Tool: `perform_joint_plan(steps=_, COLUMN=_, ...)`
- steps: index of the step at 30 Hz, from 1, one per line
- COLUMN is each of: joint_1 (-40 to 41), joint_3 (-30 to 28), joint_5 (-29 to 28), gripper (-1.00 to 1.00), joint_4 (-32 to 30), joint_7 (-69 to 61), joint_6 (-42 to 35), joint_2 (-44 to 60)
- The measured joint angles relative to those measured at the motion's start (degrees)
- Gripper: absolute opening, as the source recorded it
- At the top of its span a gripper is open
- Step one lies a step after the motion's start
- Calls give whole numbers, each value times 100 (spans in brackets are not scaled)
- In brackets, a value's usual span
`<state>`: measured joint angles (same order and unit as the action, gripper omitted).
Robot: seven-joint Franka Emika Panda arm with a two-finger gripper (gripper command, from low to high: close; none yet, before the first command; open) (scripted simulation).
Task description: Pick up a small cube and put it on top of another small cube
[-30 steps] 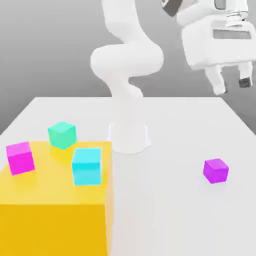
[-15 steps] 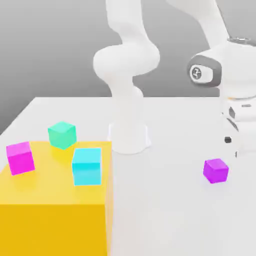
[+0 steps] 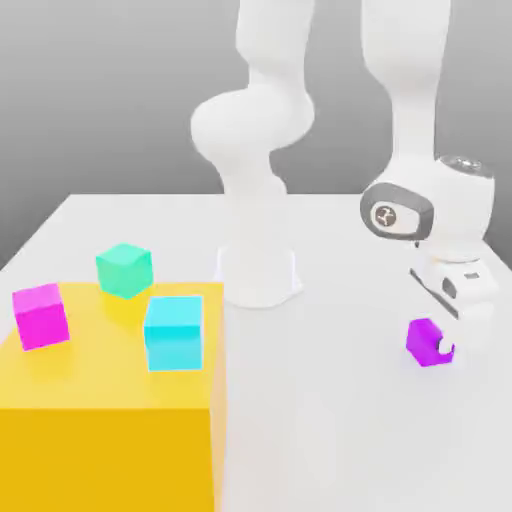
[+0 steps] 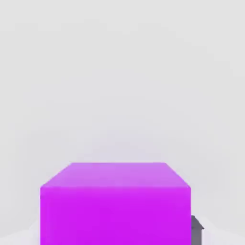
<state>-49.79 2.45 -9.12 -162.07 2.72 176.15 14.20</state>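
Purple cube [image 3: 424,341]: on the table [image 3: 320,420], right of centre in the exterior view, partly covered by the gripper; large in the lower part of the hand view
Gripper [image 3: 447,347]: right side of the frame, low at the purple cube and overlapping its right part; cannot tell if it is apart, together or clamped on the cube
Cyan cube [image 3: 174,334]: left of centre, on top of the yellow block, near its right edge, nothing stacked on it
Yellow block [image 3: 108,450]: lower left of the frame
Magenta cube [image 3: 40,317]: far left, on the yellow block
Teal cube [image 3: 125,270]: left, at the yellow block's far edge
Arm [image 3: 252,125]: base at the middle, upper links leaving the top of the frame
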Motion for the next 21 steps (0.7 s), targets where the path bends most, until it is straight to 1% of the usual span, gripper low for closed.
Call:
perform_joint_plan(steps=3, joint_1=147, joint_3=181, joint_5=157, gripper=-100, joint_4=-57, joint_7=-136, joint_6=-286, joint_2=-350)
perform_joint_plan(steps=8, joint_1=204, joint_3=421, joint_5=834, gripper=-100, joint_4=-235, joint_7=-618, joint_6=-1099, joint_2=-1342)
perform_joint_plan(steps=9, joint_1=212, joint_3=440, joint_5=773, gripper=-100, joint_4=-165, joint_7=-585, joint_6=-1201, joint_2=-1403)
perform_joint_plan(steps=11, joint_1=-47, joint_3=172, joint_5=649, gripper=-100, joint_4=115, joint_7=-640, joint_6=-1476, joint_2=-1459)
perform_joint_plan(steps=13, joint_1=-157, joint_3=-235, joint_5=538, gripper=-100, joint_4=389, joint_7=-738, joint_6=-1742, joint_2=-1498)
perform_joint_plan(steps=14, joint_1=-20, joint_3=-451, joint_5=479, gripper=-100, joint_4=523, joint_7=-786, joint_6=-1872, joint_2=-1518)
perform_joint_plan(steps=17, joint_1=893, joint_3=-961, joint_5=276, gripper=-100, joint_4=1126, joint_7=-998, joint_6=-2410, joint_2=-1548)
perform_joint_plan(steps=19, joint_1=1366, joint_3=-1122, joint_5=148, gripper=-100, joint_4=1530, joint_7=-1148, joint_6=-2767, joint_2=-1567)
perform_joint_plan(steps=21, joint_1=1643, joint_3=-1274, joint_5=26, gripper=-100, joint_4=1903, joint_7=-1289, joint_6=-3104, joint_2=-1590)
